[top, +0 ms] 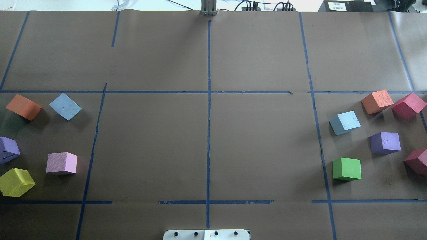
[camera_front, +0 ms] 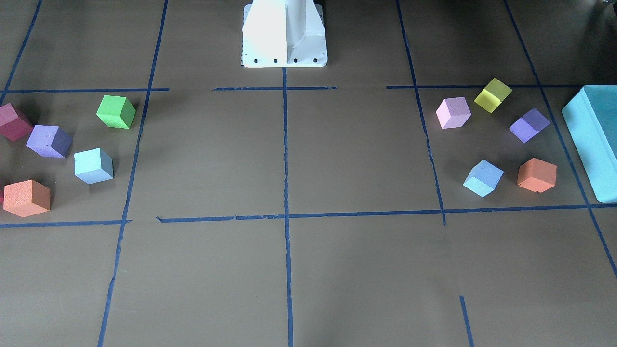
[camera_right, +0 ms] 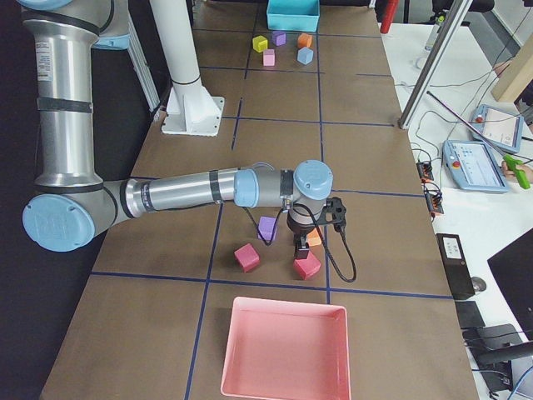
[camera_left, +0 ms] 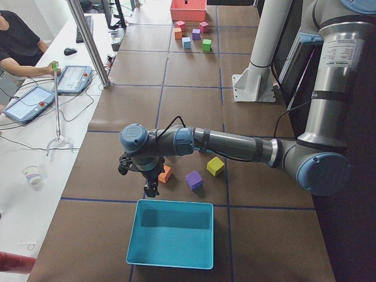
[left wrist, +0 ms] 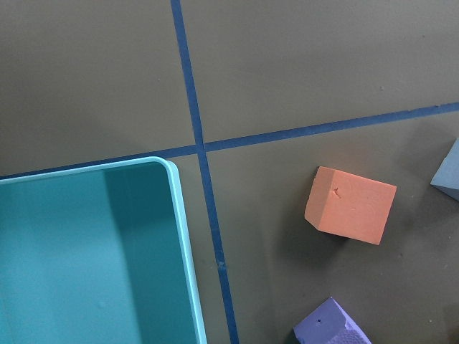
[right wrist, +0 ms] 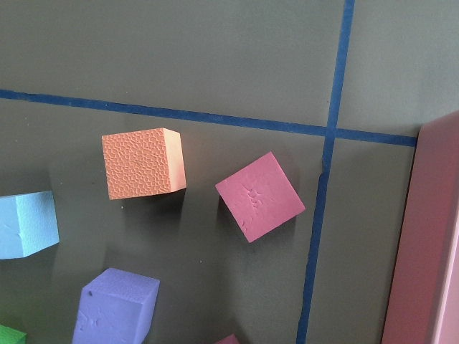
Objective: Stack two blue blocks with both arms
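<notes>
Left gripper (camera_left: 150, 189): it shows only in the left side view, small and dark, hanging just beside the teal bin (camera_left: 174, 201). Cannot tell if its fingers are apart or together. The left arm (camera_left: 229, 144) lies low over its group of blocks and covers the left blue block (left wrist: 450, 175) in that view. The left wrist view catches only that block's corner at the right edge. The left orange block (camera_left: 166, 174) is half hidden behind the gripper.

Right gripper (camera_right: 301, 248): it shows only in the right side view, above the right orange block (camera_right: 315, 238) and a dark pink block (camera_right: 306, 267). Cannot tell how its fingers stand. The right arm (camera_right: 183, 192) hides the right blue block (right wrist: 25, 223) there, and the right wrist view cuts that block off at the left edge.

Overhead view: the left blue block (top: 65, 106) lies flat on the table (top: 150, 150), just beside the left orange block and not touching it. The right blue block (top: 345, 122) is at the opposite end, near the orange, purple (top: 385, 142) and green (top: 347, 169) blocks, touching none. The two blue blocks are well apart.

Bins: the teal bin's inner floor and walls are in full view from the left side. It is cut off in the front and left wrist views. The pink bin (camera_right: 287, 302) sits at the right end, across a tape line from the blocks.

Surface: brown paper with blue tape lines (top: 208, 100), and a white pedestal (camera_front: 284, 33) at the robot's edge. There is a side bench with tablets and a seated person (camera_left: 17, 41).
</notes>
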Robot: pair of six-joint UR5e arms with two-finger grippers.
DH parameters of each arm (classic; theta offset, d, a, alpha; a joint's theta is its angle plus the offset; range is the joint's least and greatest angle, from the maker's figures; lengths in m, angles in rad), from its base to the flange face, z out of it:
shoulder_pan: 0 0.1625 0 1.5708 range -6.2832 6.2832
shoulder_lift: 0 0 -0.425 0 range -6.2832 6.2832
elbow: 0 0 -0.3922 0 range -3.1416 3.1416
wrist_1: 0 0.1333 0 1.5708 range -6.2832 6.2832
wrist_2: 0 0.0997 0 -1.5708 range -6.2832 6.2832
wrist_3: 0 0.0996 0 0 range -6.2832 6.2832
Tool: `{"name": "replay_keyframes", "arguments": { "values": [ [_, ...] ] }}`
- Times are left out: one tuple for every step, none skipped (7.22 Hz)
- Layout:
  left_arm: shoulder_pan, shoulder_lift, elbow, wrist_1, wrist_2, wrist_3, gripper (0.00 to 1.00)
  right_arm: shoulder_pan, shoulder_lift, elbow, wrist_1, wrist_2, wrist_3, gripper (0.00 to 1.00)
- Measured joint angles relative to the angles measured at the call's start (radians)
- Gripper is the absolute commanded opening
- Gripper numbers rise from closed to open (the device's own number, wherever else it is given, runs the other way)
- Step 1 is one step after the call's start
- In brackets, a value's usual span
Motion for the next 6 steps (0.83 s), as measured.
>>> {"name": "replay_keyframes", "arguments": {
  "values": [
    [-0.006, 0.000, 0.001, -0.008, 0.001, -0.005, 1.00, 0.000, -0.004, 0.000, 0.000, 0.000, 0.000, 1.00],
    [-0.015, 0.000, 0.001, -0.023, 0.001, -0.014, 1.00, 0.000, -0.006, 0.001, 0.001, 0.001, 0.002, 1.00],
    [-0.020, 0.006, -0.001, -0.032, 0.001, -0.018, 1.00, 0.000, -0.006, 0.002, 0.001, 0.004, 0.004, 1.00],
    [-0.022, 0.014, -0.004, -0.037, 0.001, -0.019, 1.00, 0.000, -0.007, 0.003, 0.000, 0.014, 0.005, 1.00],
    [-0.023, 0.019, -0.004, -0.038, 0.000, -0.020, 1.00, 0.000, -0.008, 0.003, 0.000, 0.030, 0.005, 1.00],
    [-0.024, 0.024, -0.004, -0.039, 0.000, -0.021, 1.00, -0.001, -0.008, 0.003, 0.001, 0.040, 0.007, 1.00]
  ]
}}
